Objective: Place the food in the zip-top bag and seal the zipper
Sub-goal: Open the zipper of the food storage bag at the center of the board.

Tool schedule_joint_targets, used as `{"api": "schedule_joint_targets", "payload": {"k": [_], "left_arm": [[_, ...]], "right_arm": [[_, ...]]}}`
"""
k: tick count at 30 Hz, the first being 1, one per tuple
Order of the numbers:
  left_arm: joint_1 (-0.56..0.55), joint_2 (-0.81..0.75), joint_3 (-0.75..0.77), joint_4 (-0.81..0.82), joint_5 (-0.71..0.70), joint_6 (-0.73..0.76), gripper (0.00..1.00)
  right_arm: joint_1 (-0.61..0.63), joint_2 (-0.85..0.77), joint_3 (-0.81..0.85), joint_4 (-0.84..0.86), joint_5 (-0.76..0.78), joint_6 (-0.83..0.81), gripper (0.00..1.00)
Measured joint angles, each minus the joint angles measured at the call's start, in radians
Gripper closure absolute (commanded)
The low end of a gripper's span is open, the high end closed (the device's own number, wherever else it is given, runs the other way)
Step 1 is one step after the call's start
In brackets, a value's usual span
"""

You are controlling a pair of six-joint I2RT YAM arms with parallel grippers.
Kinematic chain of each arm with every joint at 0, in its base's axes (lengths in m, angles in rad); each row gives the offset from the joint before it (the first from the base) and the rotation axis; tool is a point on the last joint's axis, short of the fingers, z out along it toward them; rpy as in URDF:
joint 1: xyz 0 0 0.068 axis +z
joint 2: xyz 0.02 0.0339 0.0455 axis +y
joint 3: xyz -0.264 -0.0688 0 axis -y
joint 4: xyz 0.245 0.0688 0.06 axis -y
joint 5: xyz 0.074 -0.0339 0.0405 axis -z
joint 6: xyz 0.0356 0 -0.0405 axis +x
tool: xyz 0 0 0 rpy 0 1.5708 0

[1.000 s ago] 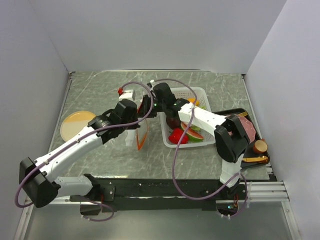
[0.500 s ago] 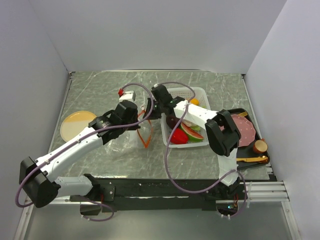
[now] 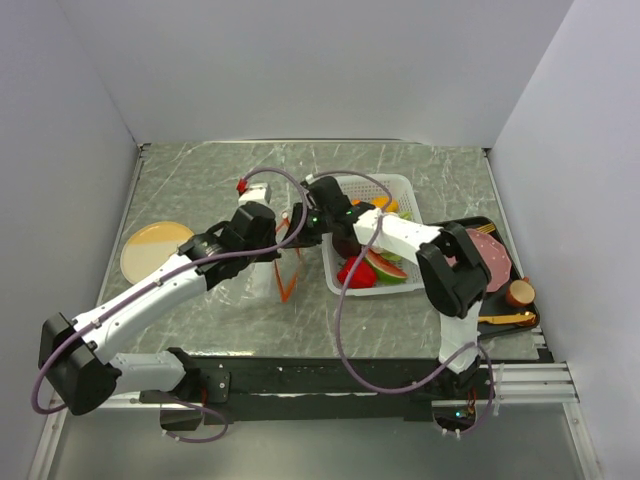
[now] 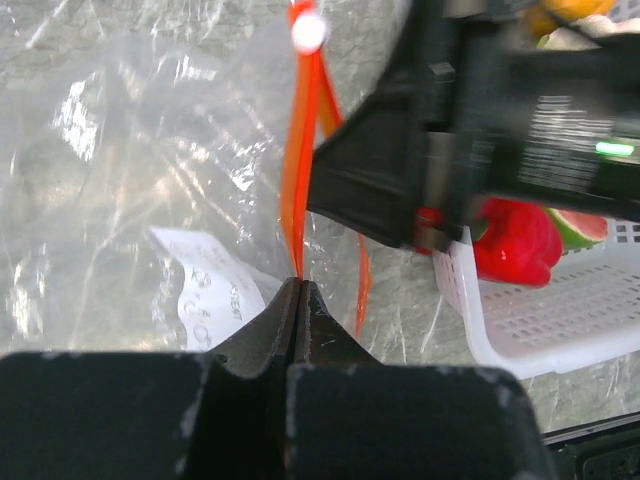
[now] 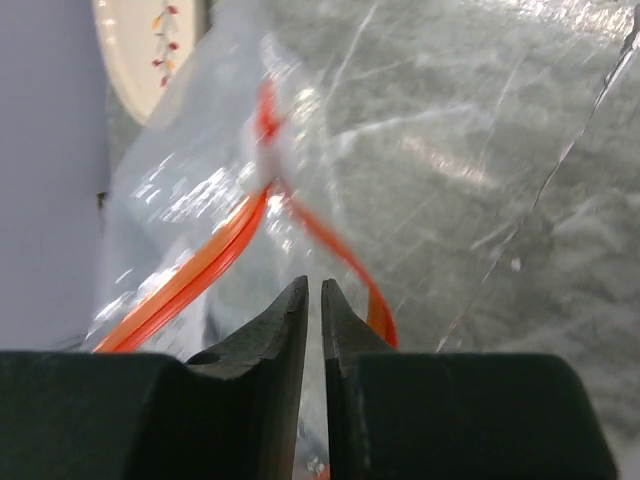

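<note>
Left wrist view: your left tool pinches the zipper. Right wrist view: your right tool, almost pressed together, hovers at the zip-top bag.

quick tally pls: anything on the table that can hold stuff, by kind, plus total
zip-top bag: 1
white perforated basket: 1
round plate: 2
black tray: 1
brown cup: 1
Total: 6
</note>
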Motion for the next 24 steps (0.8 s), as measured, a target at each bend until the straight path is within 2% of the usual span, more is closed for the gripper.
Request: {"api": "schedule_joint_targets", "payload": {"k": [11,17,24], "left_arm": [[0.0,0.039,0.0,0.0,-0.004,-0.019,0.99],[0.0,0.041,0.0,-0.001,-0.004,-0.018,0.99],[0.0,0.041,0.0,-0.001,-0.004,-0.018,0.99]], "right_arm": [[-0.001,-0.289,-0.142,0.042,0.092,-0.019,0.83],[-0.011,-0.31,-0.217,0.032,0.12,-0.038,0.85],[-0.012,-0.31,-0.283,0.053,0.061,-0.025,0.87]]}}
